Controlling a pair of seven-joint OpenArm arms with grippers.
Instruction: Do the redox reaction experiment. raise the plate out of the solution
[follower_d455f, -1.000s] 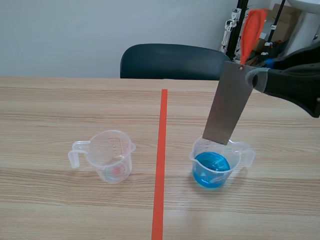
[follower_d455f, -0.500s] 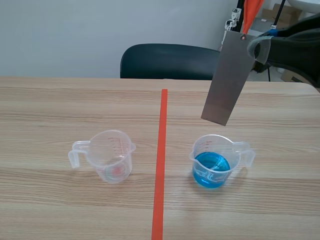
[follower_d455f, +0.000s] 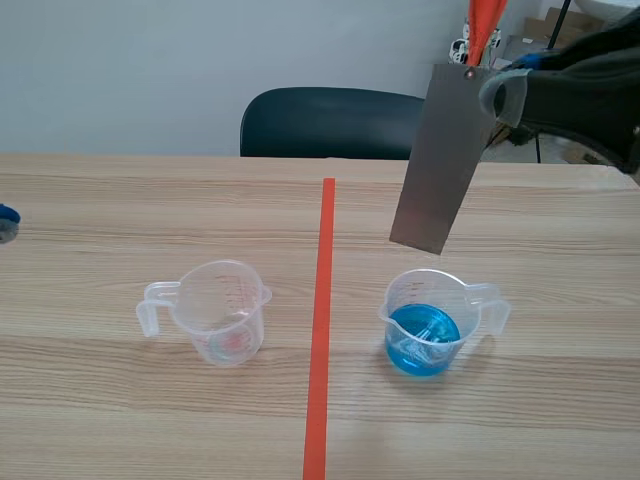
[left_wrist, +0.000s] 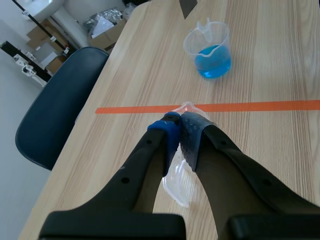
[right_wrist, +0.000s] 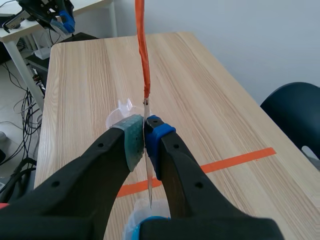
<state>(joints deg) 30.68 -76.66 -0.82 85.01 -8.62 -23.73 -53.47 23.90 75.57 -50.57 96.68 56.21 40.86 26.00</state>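
While the right gripper (right_wrist: 145, 129) pinches its top edge, the grey plate (follower_d455f: 440, 160) hangs tilted, clear above the beaker (follower_d455f: 402, 300) of blue solution (follower_d455f: 425, 338); left gripper (left_wrist: 180, 125) fingers meet, holding nothing

text: none legible | measuring cup (follower_d455f: 225, 300) scale marks: too faint to read

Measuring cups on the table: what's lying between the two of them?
Only the orange-red tape line, a mark on the wooden table. Nothing else sits between the clear measuring cup and the cup of blue solution, as the scene view shows.
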